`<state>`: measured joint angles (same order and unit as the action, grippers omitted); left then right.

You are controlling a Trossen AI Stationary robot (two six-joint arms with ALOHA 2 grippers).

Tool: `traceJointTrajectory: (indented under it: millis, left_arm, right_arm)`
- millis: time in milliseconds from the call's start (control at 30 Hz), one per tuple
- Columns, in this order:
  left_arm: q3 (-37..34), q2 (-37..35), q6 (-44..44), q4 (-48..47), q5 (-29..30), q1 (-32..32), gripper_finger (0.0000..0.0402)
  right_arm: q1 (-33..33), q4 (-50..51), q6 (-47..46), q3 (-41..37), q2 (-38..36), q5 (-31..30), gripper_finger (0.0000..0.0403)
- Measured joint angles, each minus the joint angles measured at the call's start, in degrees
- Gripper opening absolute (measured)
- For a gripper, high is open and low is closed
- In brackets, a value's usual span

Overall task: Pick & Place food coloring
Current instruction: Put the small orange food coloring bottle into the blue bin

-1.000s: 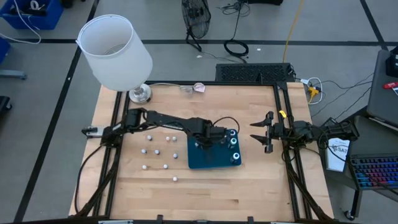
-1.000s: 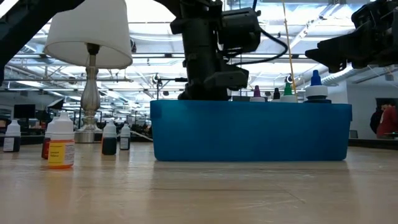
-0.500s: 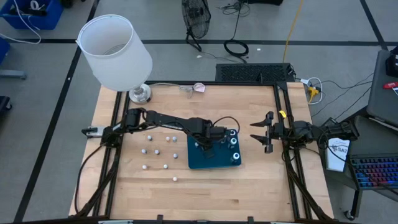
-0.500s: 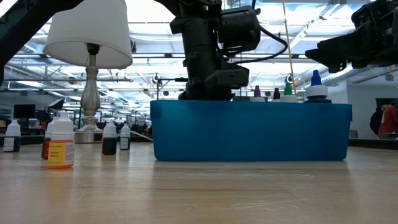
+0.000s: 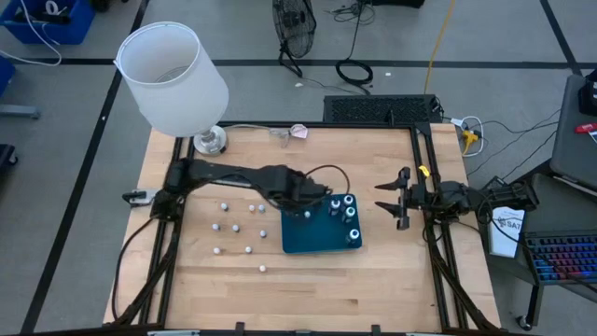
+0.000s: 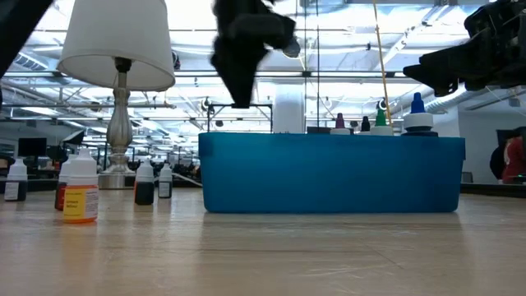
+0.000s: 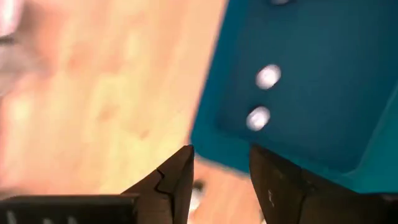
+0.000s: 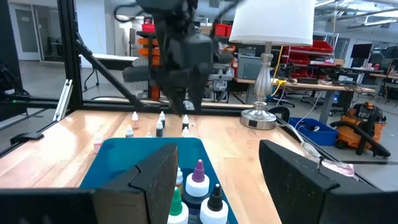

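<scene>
1. The left gripper (image 5: pixel 300 193) has risen out of the blue tray (image 5: pixel 317 241) since the earlier frame and moved toward the tray's far-left corner. In the low view it now hangs clear above the tray wall (image 6: pixel 329 177), where before it reached down behind it.
2. Its fingers (image 7: pixel 177 180) stand apart with a narrow gap between them and nothing held.
3. Two white-capped bottles (image 7: pixel 264 96) lie inside the tray below the left gripper.
4. More food coloring bottles (image 5: pixel 349 217) stand along the tray's right side.
5. Loose bottles (image 5: pixel 238 229) remain on the table (image 5: pixel 233 289), left of the tray, unmoved.
6. The right gripper (image 5: pixel 390 198) waits right of the tray, fingers wide and empty, unchanged.
7. A lamp (image 5: pixel 173 79) stands at the far-left corner.
</scene>
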<state>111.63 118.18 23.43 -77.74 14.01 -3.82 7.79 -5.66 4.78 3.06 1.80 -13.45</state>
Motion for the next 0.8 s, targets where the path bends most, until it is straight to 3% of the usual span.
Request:
traceJointTrajectory:
  millis: [67,200,433,633,800]
  left_arm:
    - [-3.0,-2.9,2.5,-0.1,3.3,-0.8,0.0151]
    - [-11.5,-8.0,8.6,0.8,4.0,-1.7,0.0146]
    - [-30.5,-15.7,19.8,3.5,-1.8,-0.4,0.0182]
    - [-42.3,-21.3,19.0,13.9,-4.1,-1.3,0.0234]
    - [-47.2,-22.8,18.4,18.3,-4.5,-2.0,0.0255]
  right_arm:
    - [0.0,0.3,0.0,0.0,0.1,0.0,0.0212]
    - [0.0,0.3,0.0,0.0,0.5,0.0,0.0212]
    - [0.0,0.2,0.0,0.0,0.8,0.0,0.0212]
    - [0.0,0.2,0.0,0.0,0.8,0.0,0.0212]
    - [0.0,0.2,0.0,0.0,0.7,0.0,0.0212]
